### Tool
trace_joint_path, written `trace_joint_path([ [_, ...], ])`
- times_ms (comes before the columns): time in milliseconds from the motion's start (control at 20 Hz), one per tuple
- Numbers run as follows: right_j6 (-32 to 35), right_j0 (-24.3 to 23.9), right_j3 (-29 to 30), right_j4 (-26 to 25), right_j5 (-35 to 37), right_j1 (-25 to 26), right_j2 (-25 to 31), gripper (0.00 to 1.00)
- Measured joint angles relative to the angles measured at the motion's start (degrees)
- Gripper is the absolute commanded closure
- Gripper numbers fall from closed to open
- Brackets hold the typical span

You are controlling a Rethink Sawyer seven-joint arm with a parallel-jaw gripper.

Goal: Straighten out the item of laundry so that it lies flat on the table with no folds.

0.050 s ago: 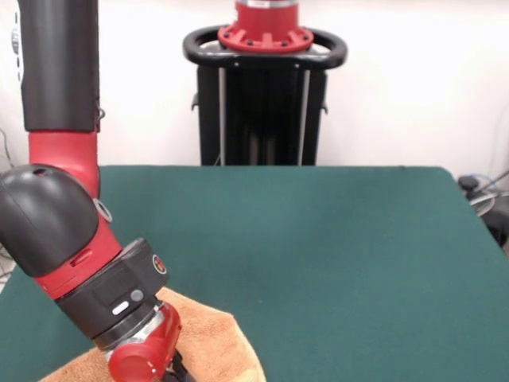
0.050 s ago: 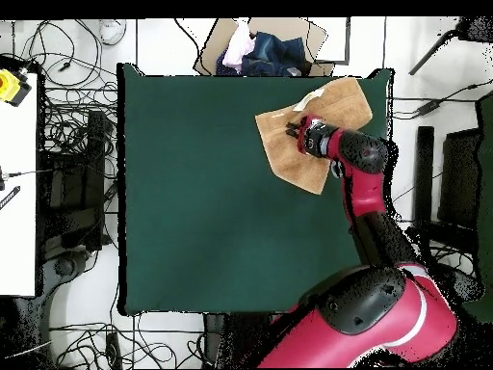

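The item of laundry (image 1: 216,334) is an orange-tan towel lying at the near left edge of the table (image 1: 318,239), partly under the arm and cut off by the frame's bottom. In the overhead view the towel (image 2: 294,159) lies skewed near the upper right corner of the table (image 2: 193,193), with a pale turned-over strip along its top edge. My gripper (image 2: 292,127) is down on the towel's left part; in the front view the gripper (image 1: 177,372) barely shows at the bottom edge, against the cloth.
A cardboard box (image 2: 217,60) holding other clothes sits just beyond the table's top edge in the overhead view. Cables and equipment (image 2: 72,193) lie on the floor to the left. The black pedestal (image 1: 262,103) stands behind the table.
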Motion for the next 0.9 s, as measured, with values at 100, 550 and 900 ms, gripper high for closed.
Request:
trace_joint_path([
  [100, 0.0, 0.0, 0.0, 0.0, 1.1, 0.1, 0.0, 1.00],
  [550, 0.0, -0.4, 0.3, 0.0, 7.5, 0.3, 0.8, 1.00],
  [900, 0.0, -0.5, 0.2, 0.0, 12.9, 1.5, 1.5, 1.00],
])
